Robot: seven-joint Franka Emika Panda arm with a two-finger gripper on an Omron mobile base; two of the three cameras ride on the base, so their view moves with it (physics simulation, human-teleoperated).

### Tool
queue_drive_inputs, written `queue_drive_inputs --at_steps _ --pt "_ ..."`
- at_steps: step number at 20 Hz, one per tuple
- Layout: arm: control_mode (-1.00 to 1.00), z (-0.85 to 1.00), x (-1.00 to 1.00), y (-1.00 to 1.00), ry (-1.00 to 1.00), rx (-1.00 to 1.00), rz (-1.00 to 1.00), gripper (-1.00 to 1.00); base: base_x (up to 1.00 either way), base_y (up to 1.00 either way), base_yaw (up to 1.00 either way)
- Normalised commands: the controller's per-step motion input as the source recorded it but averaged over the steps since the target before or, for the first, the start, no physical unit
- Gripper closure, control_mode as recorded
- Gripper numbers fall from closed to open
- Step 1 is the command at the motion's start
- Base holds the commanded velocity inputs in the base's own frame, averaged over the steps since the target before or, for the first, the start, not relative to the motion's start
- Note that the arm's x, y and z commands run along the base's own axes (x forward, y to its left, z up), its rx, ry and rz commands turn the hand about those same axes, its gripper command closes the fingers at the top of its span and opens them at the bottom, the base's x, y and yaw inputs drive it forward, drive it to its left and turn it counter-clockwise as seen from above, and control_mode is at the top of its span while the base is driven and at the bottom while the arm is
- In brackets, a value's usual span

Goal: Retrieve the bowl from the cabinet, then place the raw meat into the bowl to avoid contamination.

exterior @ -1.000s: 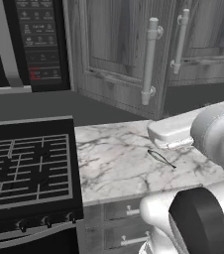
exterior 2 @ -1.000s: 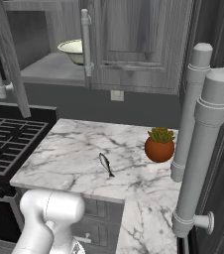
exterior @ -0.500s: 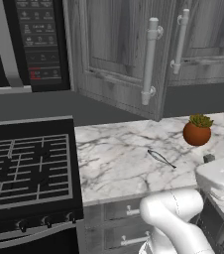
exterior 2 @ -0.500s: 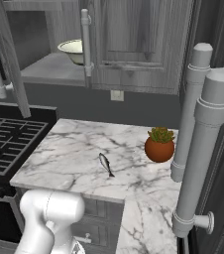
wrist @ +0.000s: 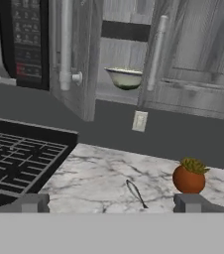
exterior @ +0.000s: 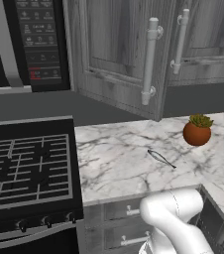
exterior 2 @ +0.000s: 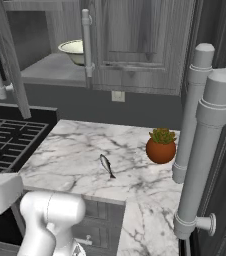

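Two steps of the task are judged to remain undone: the bowl [wrist: 125, 78] is seen resting on the shelf inside the cabinet [exterior 2: 135, 45], whose left door [wrist: 77, 54] is swung open, and the raw meat [wrist: 136, 193] is seen lying bare on the marble tabletop [exterior 2: 80, 155]. Only the opening of the cabinet can be counted as done; the bowl has not been lifted out, and nothing has been placed in it.

From the hand view, the fingers [wrist: 112, 203] are shown spread wide and empty, with a dark tip at the lower left and another at the lower right of the picture. They are held low at the near edge of the tabletop, facing the far wall. The bowl is found high and far from them, up in the open compartment just right of the open door and left of the shut door's bar handle [wrist: 155, 52], well apart from either tip. The raw meat is found much nearer, low on the tabletop between the two tips in line of sight yet untouched by them, with the potted plant [wrist: 189, 177] standing to its right and the stove grates [wrist: 20, 158] to its left. A reach upward and forward to the shelf is judged to be what the bowl calls for next
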Motion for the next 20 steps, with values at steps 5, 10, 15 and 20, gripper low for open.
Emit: queue_drive_inputs --at_steps 5,10,15,20 --pt "-1.0 0.28 0.0 -0.55 0.01 0.23 0.09 -1.0 0.0 0.0 0.0" --pt "-1.0 0.23 0.1 -0.37 0.03 0.26 0.06 -1.0 0.0 0.0 0.0" --pt "-1.0 0.13 0.38 -0.11 0.03 0.24 0.02 -1.0 0.0 0.0 0.0" --pt "-1.0 0.0 0.47 -0.02 0.01 0.23 0.01 -1.0 0.0 0.0 0.0"
